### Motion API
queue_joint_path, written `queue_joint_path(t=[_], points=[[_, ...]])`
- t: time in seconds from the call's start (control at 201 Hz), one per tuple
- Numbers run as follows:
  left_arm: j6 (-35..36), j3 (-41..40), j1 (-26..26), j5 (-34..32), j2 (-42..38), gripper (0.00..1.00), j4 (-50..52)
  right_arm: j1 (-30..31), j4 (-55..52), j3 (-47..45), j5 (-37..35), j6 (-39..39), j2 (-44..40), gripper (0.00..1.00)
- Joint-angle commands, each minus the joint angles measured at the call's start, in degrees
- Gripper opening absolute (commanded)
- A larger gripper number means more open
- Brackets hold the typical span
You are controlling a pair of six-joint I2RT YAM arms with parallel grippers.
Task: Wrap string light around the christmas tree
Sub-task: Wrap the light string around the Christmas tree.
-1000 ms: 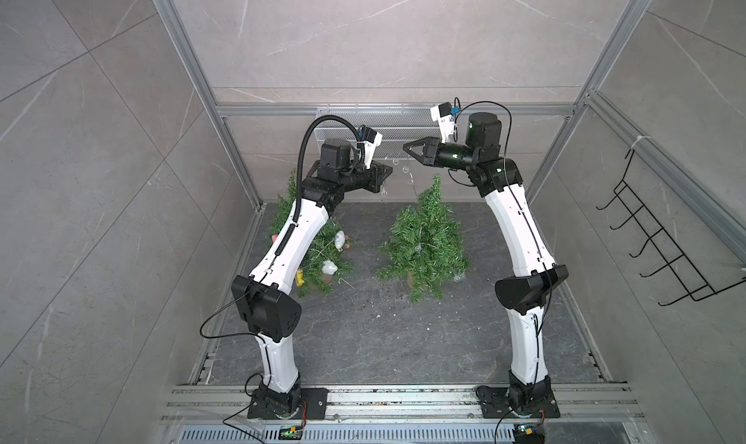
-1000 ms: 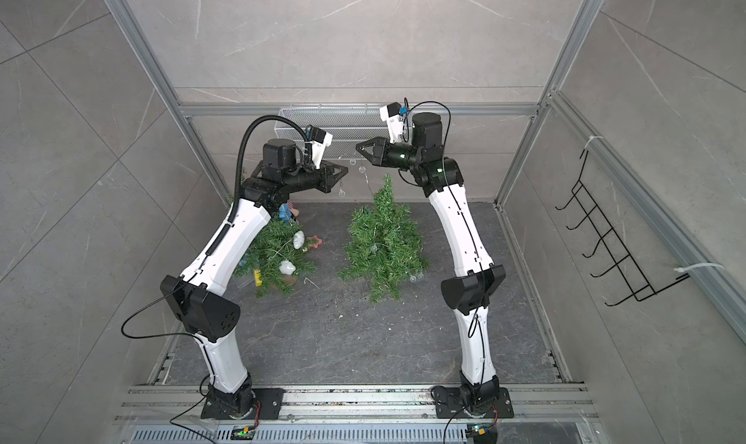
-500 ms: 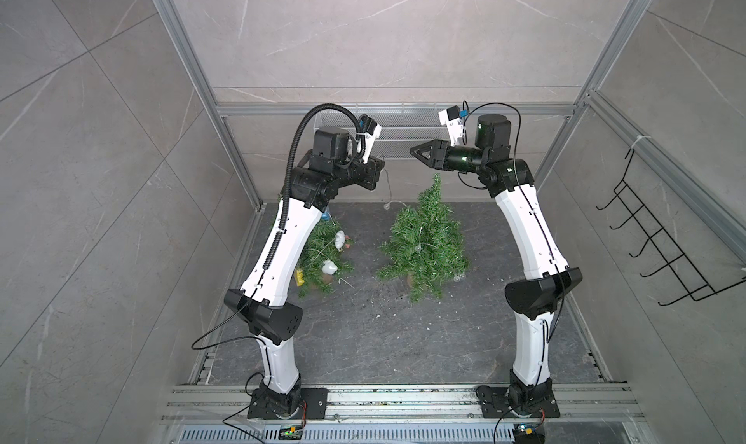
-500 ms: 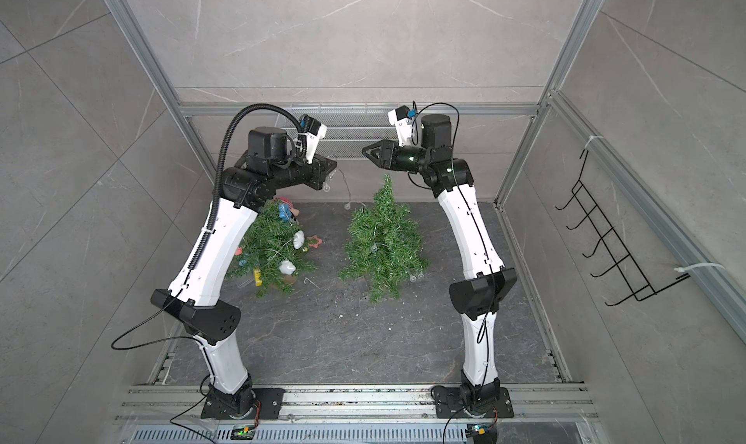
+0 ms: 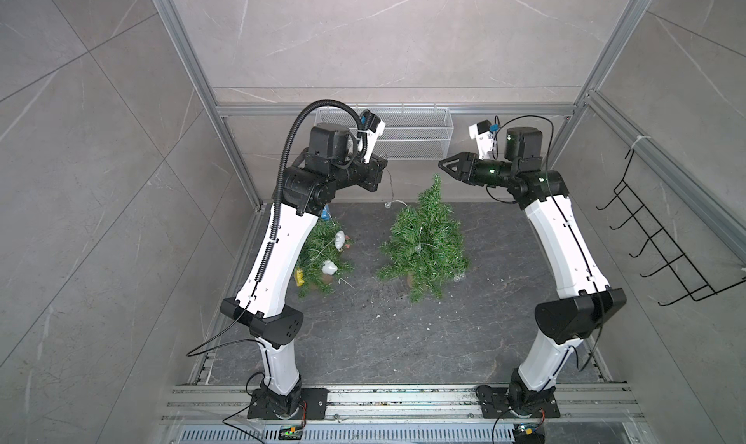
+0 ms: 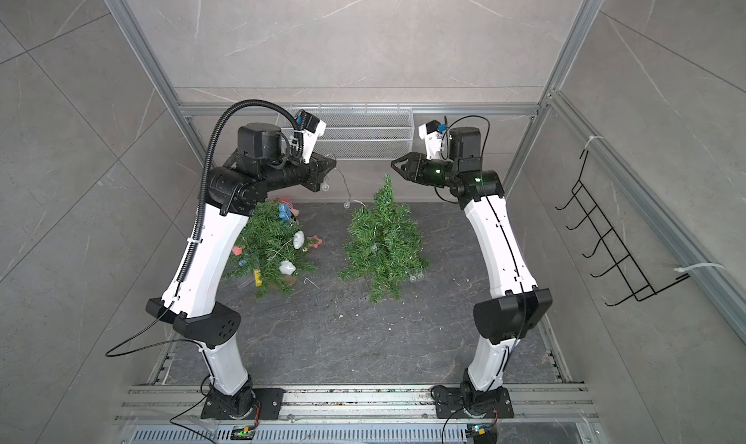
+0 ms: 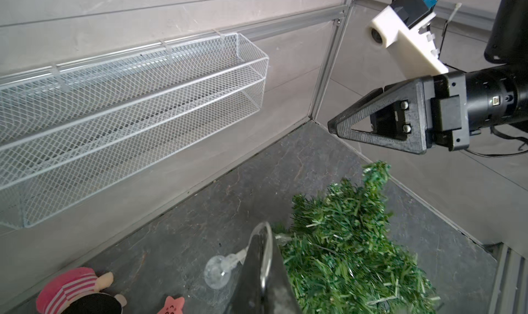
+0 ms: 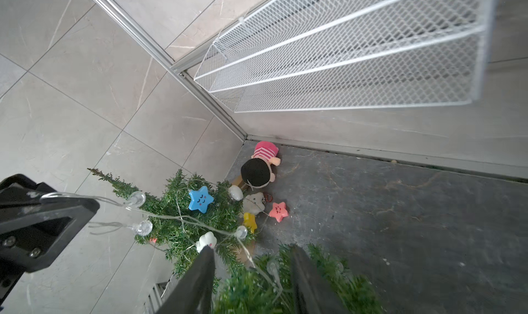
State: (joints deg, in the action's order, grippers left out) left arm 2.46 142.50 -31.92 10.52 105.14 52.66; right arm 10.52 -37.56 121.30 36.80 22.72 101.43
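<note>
A bare green christmas tree [image 5: 424,240] [image 6: 383,240] stands mid-floor. The string light [image 6: 343,179], a thin clear wire with round clear bulbs, runs from my left gripper [image 5: 381,171] [image 6: 331,167] down to the tree's upper branches. The left gripper [image 7: 264,241] is shut on the wire, with one bulb [image 7: 216,275] hanging beside it. My right gripper [image 5: 444,165] [image 6: 395,165] hovers just above the treetop, open and holding nothing. In the right wrist view its fingers [image 8: 204,267] straddle the tree [image 8: 257,292], and the string light [image 8: 137,198] sags across from the left gripper [image 8: 85,209].
A second tree [image 5: 323,256] [image 8: 183,227] with star and cloud ornaments stands under the left arm. A plush doll [image 8: 261,167] and loose stars [image 8: 278,211] lie in the back left corner. A white mesh basket [image 5: 407,139] hangs on the back wall, a black wire rack [image 5: 666,252] on the right wall.
The right gripper has opened, let go of the string light and drawn back to the right. The left arm has lifted and turned, still holding the wire.
</note>
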Motion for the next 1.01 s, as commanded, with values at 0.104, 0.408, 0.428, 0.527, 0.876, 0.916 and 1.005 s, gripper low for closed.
queue_joint_path(t=[0.104,0.408,0.428,0.527,0.876,0.916,1.005], points=[[-1.0,-10.1,-6.3,-7.6,-10.3,0.00,4.9,0.4,-1.5,-13.2,-5.4,-2.1,-13.7,0.47],[-6.8,-21.1,-11.5,-14.1,-18.3,0.00,5.6,1.8,-1.1,-27.5,-4.3,-0.8,-26.2,0.46],[-7.3,-22.1,-11.7,-14.3,-18.7,0.00,5.5,1.9,-1.2,-28.2,-4.3,-0.9,-26.9,0.46],[-10.0,-28.1,-13.1,-14.3,-21.0,0.00,4.2,2.8,-1.5,-31.8,-4.5,-0.6,-30.5,0.46],[-20.3,-49.2,-21.5,-11.8,-27.3,0.00,-10.4,11.4,-5.0,-41.4,-8.9,-1.4,-39.5,0.44],[-21.6,-51.0,-21.6,-10.6,-27.7,0.00,-12.4,12.3,-6.0,-42.2,-9.5,-1.5,-40.2,0.43],[-24.6,-55.8,-21.5,-10.1,-28.7,0.00,-17.0,14.4,-9.1,-43.8,-10.7,-2.0,-42.3,0.42]])
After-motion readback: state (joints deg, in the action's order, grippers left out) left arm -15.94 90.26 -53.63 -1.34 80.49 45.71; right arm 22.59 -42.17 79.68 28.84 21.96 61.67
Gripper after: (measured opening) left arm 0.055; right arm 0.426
